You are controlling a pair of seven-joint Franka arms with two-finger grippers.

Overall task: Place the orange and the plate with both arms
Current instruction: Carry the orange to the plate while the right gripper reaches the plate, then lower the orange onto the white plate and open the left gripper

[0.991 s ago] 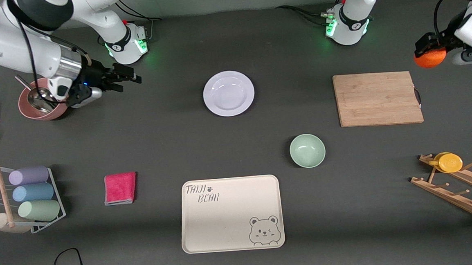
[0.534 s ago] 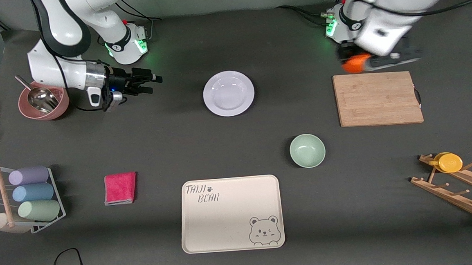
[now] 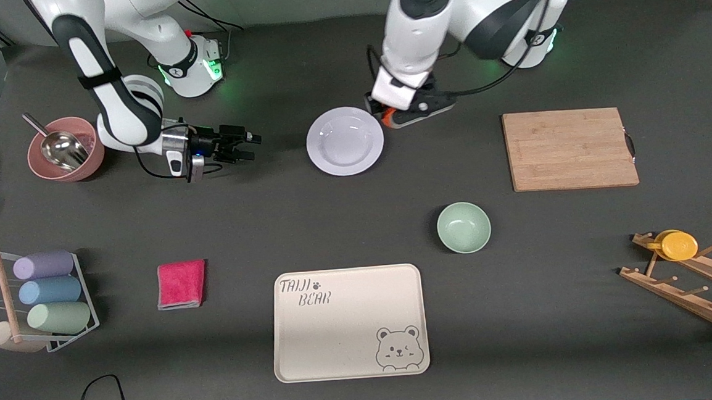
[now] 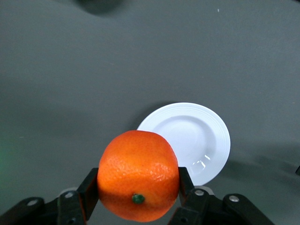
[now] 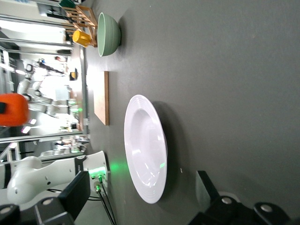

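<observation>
One scoop (image 3: 59, 149) in pink bowl (image 3: 91, 168)

The cream tray (image 3: 349, 322) carries the only readable lettering: "TAIJI" with a small paw print after it, and "BEAR" on the line beneath, in the corner toward the right arm's end and farther from the front camera. A drawn bear face sits in the diagonally opposed corner. Nothing else bears legible text.

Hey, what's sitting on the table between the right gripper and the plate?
Nothing: in the front view only bare dark table separates the open right gripper from the plate. The right wrist view shows the same clear stretch.
</observation>
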